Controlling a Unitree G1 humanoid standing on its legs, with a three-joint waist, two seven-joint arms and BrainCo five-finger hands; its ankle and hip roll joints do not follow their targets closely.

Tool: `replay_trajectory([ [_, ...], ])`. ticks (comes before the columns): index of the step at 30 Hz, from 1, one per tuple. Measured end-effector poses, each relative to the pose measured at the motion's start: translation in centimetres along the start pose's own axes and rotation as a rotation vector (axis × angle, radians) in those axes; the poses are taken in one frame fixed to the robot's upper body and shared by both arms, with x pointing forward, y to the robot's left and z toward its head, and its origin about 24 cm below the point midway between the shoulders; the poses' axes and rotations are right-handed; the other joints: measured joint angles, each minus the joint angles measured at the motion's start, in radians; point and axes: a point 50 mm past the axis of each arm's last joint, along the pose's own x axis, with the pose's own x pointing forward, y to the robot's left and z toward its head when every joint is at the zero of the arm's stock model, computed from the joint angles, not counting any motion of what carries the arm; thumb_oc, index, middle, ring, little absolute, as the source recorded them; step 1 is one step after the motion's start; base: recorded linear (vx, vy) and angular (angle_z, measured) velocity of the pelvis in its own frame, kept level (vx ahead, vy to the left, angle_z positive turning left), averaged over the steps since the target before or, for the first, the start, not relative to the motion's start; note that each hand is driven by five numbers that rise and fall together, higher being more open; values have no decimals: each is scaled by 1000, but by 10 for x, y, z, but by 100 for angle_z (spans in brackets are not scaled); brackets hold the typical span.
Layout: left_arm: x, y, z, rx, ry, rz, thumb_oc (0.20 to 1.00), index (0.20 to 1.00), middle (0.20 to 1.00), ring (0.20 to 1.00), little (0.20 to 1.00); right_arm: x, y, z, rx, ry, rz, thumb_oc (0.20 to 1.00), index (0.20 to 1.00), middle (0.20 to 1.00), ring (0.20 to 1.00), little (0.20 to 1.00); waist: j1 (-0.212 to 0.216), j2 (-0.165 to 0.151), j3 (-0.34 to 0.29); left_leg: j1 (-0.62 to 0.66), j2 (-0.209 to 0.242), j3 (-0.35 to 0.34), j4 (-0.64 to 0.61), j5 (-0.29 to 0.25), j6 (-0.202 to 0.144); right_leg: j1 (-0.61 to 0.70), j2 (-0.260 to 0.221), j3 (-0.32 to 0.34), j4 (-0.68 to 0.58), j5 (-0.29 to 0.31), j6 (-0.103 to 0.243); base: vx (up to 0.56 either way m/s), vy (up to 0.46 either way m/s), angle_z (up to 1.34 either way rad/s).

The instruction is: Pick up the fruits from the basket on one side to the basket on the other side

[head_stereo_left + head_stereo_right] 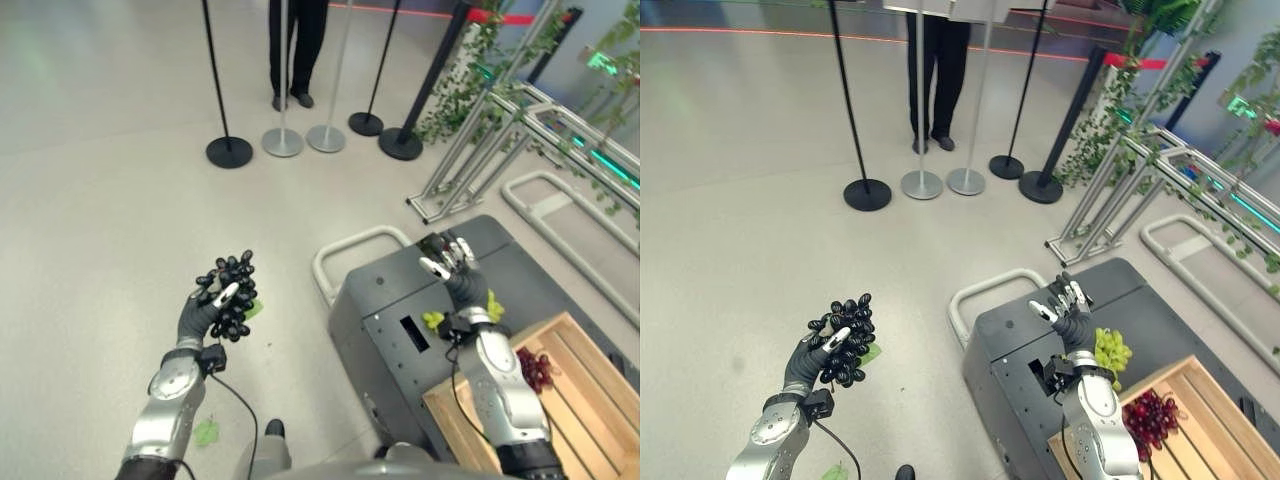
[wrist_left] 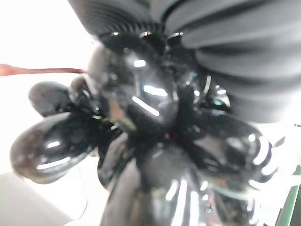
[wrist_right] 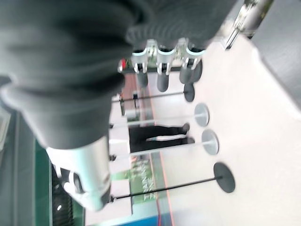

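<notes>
My left hand (image 1: 195,315) is held up over the floor, shut on a bunch of black grapes (image 1: 228,290). Those glossy black grapes (image 2: 141,132) show very close in the left wrist view. My right hand (image 1: 462,280) hovers open above the dark grey cart (image 1: 390,300), its fingers (image 3: 162,70) straight and holding nothing. Green grapes (image 1: 1112,350) lie on the cart top just beside the right wrist. A wooden crate (image 1: 575,322) at the lower right holds a bunch of red grapes (image 1: 1148,415).
The cart has a white handle (image 1: 350,245) on its left side. Black and silver stanchion bases (image 1: 229,152) stand on the floor beyond, with a person's legs (image 1: 295,50) behind them. Metal barriers with green vines (image 1: 480,150) run along the right. A green leaf (image 1: 205,432) lies by my left arm.
</notes>
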Motion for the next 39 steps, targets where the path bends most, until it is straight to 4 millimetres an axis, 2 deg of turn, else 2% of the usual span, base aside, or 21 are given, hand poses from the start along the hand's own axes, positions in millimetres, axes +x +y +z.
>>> replay_trajectory([
  [1, -1, -1, -1, 2, 4, -5, 200, 200, 200, 200, 200, -3, -3, -3, -3, 13, -11, 1000, 1000, 1000, 1000, 1000, -15, -8, -6, 0, -10, -21, -11, 10, -5, 7, 33, 34, -39, 1, -12, 90, 57, 89],
  [2, -4, -3, -6, 9, 19, -20, 200, 200, 200, 200, 200, -8, -10, -8, -12, 39, -32, 1000, 1000, 1000, 1000, 1000, -12, -26, -26, -7, -33, -28, -29, 21, -16, 15, 49, 49, -76, 10, -135, 74, 44, 58],
  [6, -10, -3, -14, 5, 47, -23, 200, 200, 200, 200, 200, -13, -20, -15, -38, 82, -49, 1000, 1000, 1000, 1000, 1000, -11, 25, -35, -26, -23, -68, -34, 36, -48, 25, 77, 52, -108, 23, -150, 41, 2, 31],
  [13, -19, -6, -22, -37, 70, -23, 200, 200, 200, 200, 200, -10, -19, -11, -52, 71, -18, 1000, 1000, 1000, 1000, 1000, -10, 66, -43, 10, -16, -69, -75, 50, -62, 79, 88, 44, -195, 44, -159, 12, -10, 5],
  [19, -23, -19, -27, -165, 83, -38, 200, 200, 200, 200, 200, -4, -28, 0, -197, 75, 39, 1000, 1000, 1000, 1000, 1000, -7, 145, -16, -11, -32, -61, -65, 67, -54, 113, 62, -39, -220, 48, -163, -108, 76, 41],
  [21, -23, -18, -28, -179, 87, -34, 200, 200, 200, 200, 200, 0, -26, 3, -204, 63, 56, 1000, 1000, 1000, 1000, 1000, 7, 153, -13, -19, -26, -36, -61, 60, -66, 112, 54, -55, -219, 48, -169, -55, 76, 24],
  [22, -23, -17, -27, -178, 84, -30, 200, 200, 200, 200, 200, 0, -24, 3, -203, 62, 59, 1000, 1000, 1000, 1000, 1000, 14, 132, -5, -27, -15, -9, -22, 15, -66, 112, 39, -72, -221, 50, -174, -67, 112, 14],
  [23, -22, -11, -25, -178, 75, -8, 200, 200, 200, 200, 200, 2, -18, 2, -195, 59, 73, 1000, 1000, 1000, 1000, 1000, 20, 97, 3, -42, 12, 32, 41, -5, -104, 113, -3, -106, -218, 52, -170, -83, 159, 33],
  [24, -21, -8, -23, -180, 67, 8, 200, 200, 200, 200, 200, 2, -14, 4, -198, 49, 88, 1000, 1000, 1000, 1000, 1000, 9, 70, 7, -54, 63, 76, 92, -25, -133, 117, -31, -152, -218, 51, -156, -78, 183, 65],
  [25, -19, -11, -21, -187, 58, 3, 200, 200, 200, 200, 200, 2, -16, 7, -210, 39, 90, 1000, 1000, 1000, 1000, 1000, -5, 79, 6, -60, 129, 96, 109, -28, -138, 126, -36, -193, -218, 48, -142, -35, 107, 77],
  [26, -18, -12, -20, -191, 54, 0, 200, 200, 200, 200, 200, 2, -17, 8, -214, 38, 86, 1000, 1000, 1000, 1000, 1000, -15, 86, 2, -56, 160, 95, 105, -27, -138, 133, -39, -210, -219, 49, -134, -82, 186, 78],
  [28, -14, -16, -15, -195, 37, -13, 200, 200, 200, 200, 200, 2, -19, 8, -216, 36, 72, 1000, 1000, 1000, 1000, 1000, -16, 97, -3, -40, 191, 103, 103, -22, -136, 147, -58, -252, -212, 50, -110, -111, 178, 67],
  [29, -10, -21, -10, -200, 20, -28, 200, 200, 200, 200, 200, 2, -21, 11, -226, 30, 67, 1000, 1000, 1000, 1000, 1000, -23, 116, -7, -41, 197, 140, 106, 20, -115, 163, -65, -278, -204, 49, -82, -97, 113, 75],
  [30, -8, -26, -8, -205, 12, -40, 200, 200, 200, 200, 200, 2, -22, 13, -237, 25, 67, 1000, 1000, 1000, 1000, 1000, -19, 139, -10, -43, 196, 155, 104, 53, -139, 166, -68, -290, -180, 39, -64, -100, 219, 102],
  [31, -4, -31, -3, -204, -3, -60, 200, 200, 200, 200, 200, 1, -23, 12, -237, 29, 61, 1000, 1000, 1000, 1000, 1000, -23, 139, -10, -51, 189, 187, 106, 40, -158, 171, -87, -321, -161, 33, -56, -47, 278, 131],
  [32, -1, -37, 3, -209, -20, -82, 200, 200, 200, 200, 200, 0, -24, 11, -228, 30, 51, 1000, 1000, 1000, 1000, 1000, -30, 133, -11, -59, 153, 224, 75, 42, -149, 174, -124, -356, -124, 29, -51, -47, 362, 182],
  [33, 1, -40, 7, -216, -37, -101, 200, 200, 200, 200, 200, 1, -22, 10, -207, 26, 39, 1000, 1000, 1000, 1000, 1000, -36, 128, -15, -51, 122, 252, 31, 49, -108, 165, -157, -368, -70, 19, -52, -34, 257, 161],
  [35, 1, -38, 9, -203, -43, -99, 200, 200, 200, 200, 200, 1, -13, 4, -187, 38, 61, 1000, 1000, 1000, 1000, 1000, -11, 121, -22, -45, 99, 235, 0, 52, -90, 136, -189, -367, -22, -8, -53, 65, 208, 78],
  [37, 0, -25, 8, -170, -37, -70, 200, 200, 200, 200, 200, 4, -3, 4, -176, 33, 100, 1000, 1000, 1000, 1000, 1000, 14, 116, -26, -40, 81, 199, -31, 54, -66, 119, -179, -369, -59, -7, -53, 24, 299, 69],
  [38, 1, -14, 13, -125, -49, -55, 200, 200, 200, 200, 200, 4, -3, 3, -158, 30, 82, 1000, 1000, 1000, 1000, 1000, 22, 79, -36, -48, 49, 184, -24, 51, -60, 122, -200, -380, -48, 50, -31, -67, 199, 72],
  [39, 1, -12, 13, -117, -48, -50, 200, 200, 200, 200, 200, 4, -3, 2, -152, 33, 70, 1000, 1000, 1000, 1000, 1000, 22, 71, -40, -52, 46, 183, -31, 50, -61, 128, -210, -389, -28, 48, -25, 16, 346, 102],
])
